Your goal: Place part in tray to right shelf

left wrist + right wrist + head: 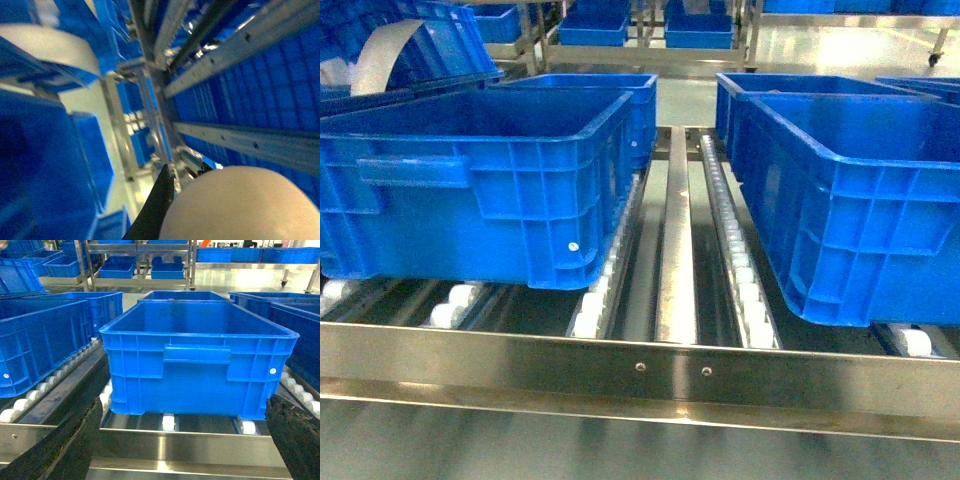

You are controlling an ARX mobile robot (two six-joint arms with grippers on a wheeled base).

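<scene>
Here, right gripper (182, 440) spread wide before a blue bin (200, 360) on rollers, cream tray (240, 205) close against the left gripper's dark finger (157, 210), grip unclear, part unseen, tray's curved rim in the head view's top left corner (382, 55).

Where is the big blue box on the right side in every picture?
Head: the right crate fills the right side.
Left wrist: too blurred to tell it apart.
Right wrist: it sits in the centre.
Shared landmark: the steel front rail just below it.
</scene>
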